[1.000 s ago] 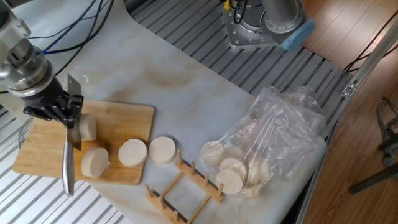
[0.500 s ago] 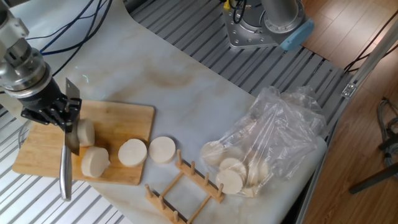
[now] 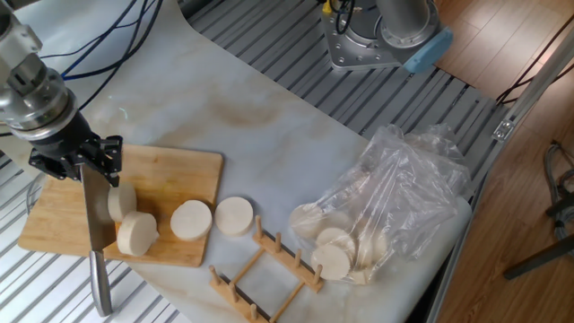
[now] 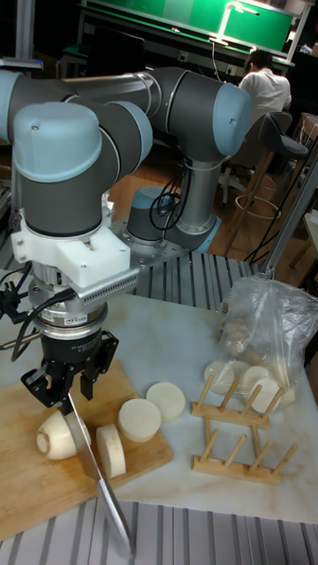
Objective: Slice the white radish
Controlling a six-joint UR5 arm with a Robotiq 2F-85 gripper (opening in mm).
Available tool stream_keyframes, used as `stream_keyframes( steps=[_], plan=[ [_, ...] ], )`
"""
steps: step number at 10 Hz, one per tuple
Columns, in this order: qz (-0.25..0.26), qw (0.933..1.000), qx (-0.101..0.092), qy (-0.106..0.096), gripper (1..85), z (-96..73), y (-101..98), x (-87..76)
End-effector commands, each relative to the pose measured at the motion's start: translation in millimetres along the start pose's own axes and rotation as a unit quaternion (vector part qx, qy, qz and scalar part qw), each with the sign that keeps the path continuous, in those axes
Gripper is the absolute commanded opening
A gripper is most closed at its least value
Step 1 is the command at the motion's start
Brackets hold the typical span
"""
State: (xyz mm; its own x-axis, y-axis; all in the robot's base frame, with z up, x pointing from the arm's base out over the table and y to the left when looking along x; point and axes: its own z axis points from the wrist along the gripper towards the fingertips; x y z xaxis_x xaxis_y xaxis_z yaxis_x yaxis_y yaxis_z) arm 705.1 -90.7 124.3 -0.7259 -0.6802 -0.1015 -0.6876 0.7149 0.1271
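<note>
The stubby cream-white radish (image 3: 121, 201) was lying on its side on the light bamboo cutting board (image 3: 175, 175), towards the board's near-left part, long axis roughly along the board with its rounded end pointing away from the slices and the flat cut end facing a thick round slice standing on edge (image 3: 136, 233) just beside it. The black two-finger gripper (image 3: 75, 160) had opened and let go of a long steel knife (image 3: 94, 235), blade down between radish and slice, handle past the board's front edge. Another round disc (image 3: 191, 219) sat at the board's right edge and a fourth (image 3: 234, 215) was off it on the white mat (image 3: 269, 117), near a small wooden peg rack (image 3: 266, 269). Plenty of open mat behind the board; the right side was crowded by a clear plastic bag of pale slices (image 3: 381, 211). The tall fixed view showed the radish's (image 4: 57, 436) rounded end and the blade (image 4: 95, 472) angle, which the fixed view didn't.
</note>
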Motion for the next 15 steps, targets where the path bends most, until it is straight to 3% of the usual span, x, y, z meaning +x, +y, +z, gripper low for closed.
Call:
stream_keyframes(
  steps=[1,3,5,7,8,9,10,12,14,15],
  plan=[
    [0.002,1.0,-0.005,-0.002,39.7,-9.1,-1.4,0.9],
    [0.005,0.9999,0.009,0.013,37.3,-19.3,-16.5,-3.1],
    [0.016,0.9996,0.012,0.02,36.7,-19.4,-21.5,-18.6],
    [0.042,0.9982,0.011,0.041,33.3,-17.8,-21.7,-24.0],
    [0.054,0.9964,0.014,0.065,30.3,-15.5,-23.8,-20.3],
    [0.064,0.9949,-0.001,0.078,28.7,-9.9,-17.2,-16.6],
    [0.068,0.9935,-0.018,0.09,28.7,-6.5,-8.3,-10.6],
    [0.068,0.992,-0.028,0.102,29.0,-4.1,1.6,6.0],
    [0.083,0.9867,-0.019,0.138,29.7,-12.5,11.3,26.7],
    [0.09,0.985,-0.011,0.147,27.7,-12.8,12.2,30.0]
  ],
)
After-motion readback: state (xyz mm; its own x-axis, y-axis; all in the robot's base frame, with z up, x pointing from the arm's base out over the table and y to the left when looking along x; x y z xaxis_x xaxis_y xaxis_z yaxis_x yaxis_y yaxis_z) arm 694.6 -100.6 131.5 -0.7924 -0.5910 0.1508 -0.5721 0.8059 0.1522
